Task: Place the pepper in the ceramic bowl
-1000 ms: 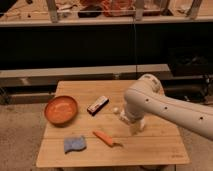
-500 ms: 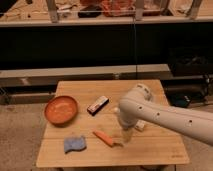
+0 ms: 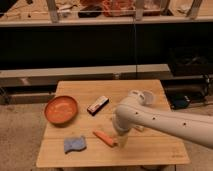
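Here my fingers [image 3: 121,141] hang at the right end of the pepper [image 3: 103,136], which lies on the wooden surface [image 3: 155,151]; clenched or released, I cannot tell.

Wooden table [image 3: 82,90] carries: ceramic bowl [image 3: 61,110] at 9 o'clock; dark flat box [image 3: 98,105] near centre; white cup [image 3: 145,96] at 2 o'clock; blue cloth [image 3: 75,144] at 7 o'clock; pepper [image 3: 104,137] at 6 o'clock. Gripper [image 3: 121,140] sits just beside the pepper, at its 3 o'clock.

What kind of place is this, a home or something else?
Probably a robot test lab, not a home: a cluttered workbench behind, a small wooden table holding a few props, and the gripper low beside the pepper.
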